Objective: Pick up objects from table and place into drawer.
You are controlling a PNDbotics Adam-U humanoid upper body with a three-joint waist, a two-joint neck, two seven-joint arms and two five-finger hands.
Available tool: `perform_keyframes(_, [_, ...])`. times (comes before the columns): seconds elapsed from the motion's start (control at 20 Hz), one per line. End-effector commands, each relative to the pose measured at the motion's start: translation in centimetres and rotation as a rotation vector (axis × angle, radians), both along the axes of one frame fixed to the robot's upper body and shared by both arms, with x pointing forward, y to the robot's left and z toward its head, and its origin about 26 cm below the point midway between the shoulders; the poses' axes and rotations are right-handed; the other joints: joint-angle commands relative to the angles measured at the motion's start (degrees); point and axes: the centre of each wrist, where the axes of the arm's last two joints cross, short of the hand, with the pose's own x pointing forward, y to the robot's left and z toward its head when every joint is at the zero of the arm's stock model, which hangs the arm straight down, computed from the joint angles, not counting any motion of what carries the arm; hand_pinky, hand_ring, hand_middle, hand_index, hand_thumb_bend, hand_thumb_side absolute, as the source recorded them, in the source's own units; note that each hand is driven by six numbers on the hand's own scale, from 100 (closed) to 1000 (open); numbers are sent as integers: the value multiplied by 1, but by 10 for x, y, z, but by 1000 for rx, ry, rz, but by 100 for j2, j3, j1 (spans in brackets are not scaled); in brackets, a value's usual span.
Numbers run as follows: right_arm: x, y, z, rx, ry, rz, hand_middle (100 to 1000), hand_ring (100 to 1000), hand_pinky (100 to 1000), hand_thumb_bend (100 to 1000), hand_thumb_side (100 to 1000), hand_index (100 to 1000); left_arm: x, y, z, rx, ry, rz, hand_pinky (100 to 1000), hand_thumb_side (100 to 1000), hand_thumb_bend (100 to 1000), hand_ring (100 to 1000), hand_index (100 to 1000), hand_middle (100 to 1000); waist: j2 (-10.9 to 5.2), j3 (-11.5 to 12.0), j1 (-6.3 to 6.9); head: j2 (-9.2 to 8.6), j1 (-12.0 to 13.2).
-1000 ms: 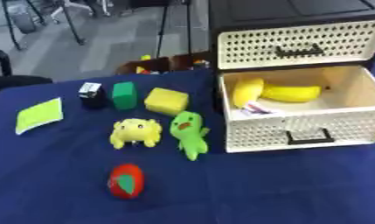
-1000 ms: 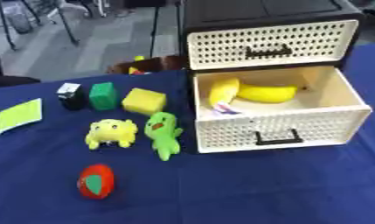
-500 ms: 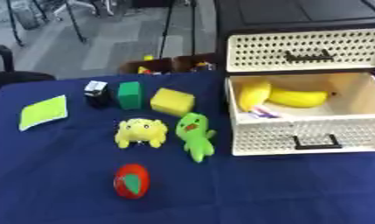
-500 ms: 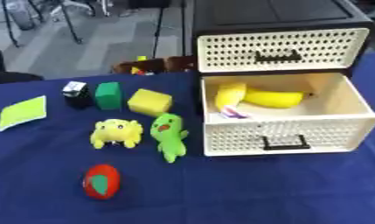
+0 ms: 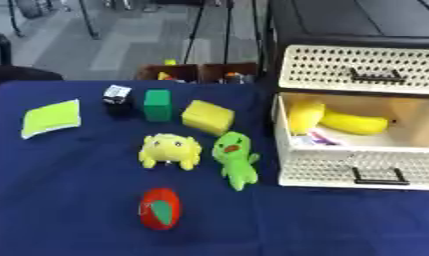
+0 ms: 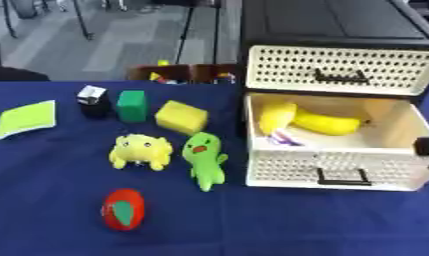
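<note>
Toys unmoved on the blue table [image 5: 69, 210] since a moment ago; only the view shifted, with a dark edge of the right hand [image 6: 427, 148] newly in at the far right, beside the open drawer [image 6: 340, 171].

Impossible to tell whether open or closed for that hand. In the drawer, right of centre: a banana and a rounder yellow fruit. Left of it, near the middle: a green toy [image 5: 235, 157] just beside a yellow toy [image 5: 169, 150]. Lower down: a red ball [image 5: 160, 215]. Further back, in a row: yellow block [image 5: 207, 116], green block [image 5: 157, 105], small black cube [image 5: 118, 94]. Far left: flat yellow-green card [image 5: 51, 117].
</note>
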Motion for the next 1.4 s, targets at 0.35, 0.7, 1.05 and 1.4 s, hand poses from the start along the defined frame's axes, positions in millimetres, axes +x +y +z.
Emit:
perform_keyframes(0.35, [-46,-8,-47,-413,375,21,574,508,328,100,1000,782,2,-14,-39,-103,39,10,344,770,437,548,799,552,-207,78,157,37,-260])
perform_keyframes(0.7, [-54,4,-65,-555,442,36,629,520,336,100,1000,834,3,-26,-52,-140,23,11,353,780,440,557,810,563,-240,88,189,81,-380])
perform_keyframes(1.05, [-30,9,-41,-720,329,-14,613,517,318,100,1000,828,2,-28,-58,-130,40,4,349,782,442,552,811,561,-235,112,176,54,-374])
perform_keyframes(1.4, [-9,11,-14,-807,251,-96,605,506,310,100,1000,826,2,-30,-62,-133,59,-12,345,783,435,551,812,561,-214,151,142,78,-427])
